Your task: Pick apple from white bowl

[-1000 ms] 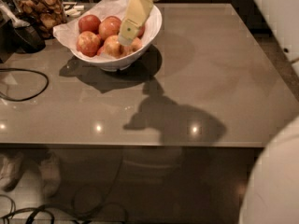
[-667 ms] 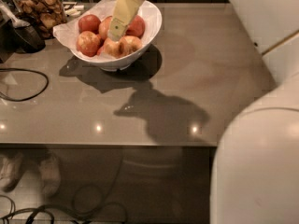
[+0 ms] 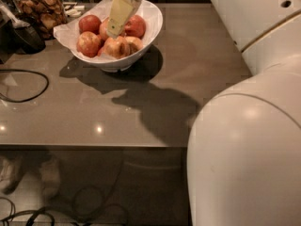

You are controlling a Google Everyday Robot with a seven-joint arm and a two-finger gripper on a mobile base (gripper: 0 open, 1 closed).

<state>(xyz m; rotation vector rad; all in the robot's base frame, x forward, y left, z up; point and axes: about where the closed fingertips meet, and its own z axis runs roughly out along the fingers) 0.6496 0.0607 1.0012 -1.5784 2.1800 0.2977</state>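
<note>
The white bowl [image 3: 151, 26], lined with crumpled white paper, stands at the back left of the grey table [image 3: 202, 60] and holds several apples. A yellow-orange apple with a red blush [image 3: 117, 47] lies at the bowl's front. Deeper red apples lie at the left [image 3: 89, 23] and right [image 3: 136, 26]. My gripper [image 3: 114, 31], pale yellow, reaches down from above into the middle of the bowl. Its tip is among the apples, just above and behind the yellow-orange one. It partly hides one apple behind it.
A glass jar of brown snacks [image 3: 40, 8] stands left of the bowl, with a dark object [image 3: 23, 36] beside it. A black cable [image 3: 28, 86] loops on the table's left. My white arm body [image 3: 244, 149] fills the right side. The table's front edge crosses the lower middle.
The gripper has shifted left over the bowl and a little deeper among the apples. My white arm body now fills much more of the right side.
</note>
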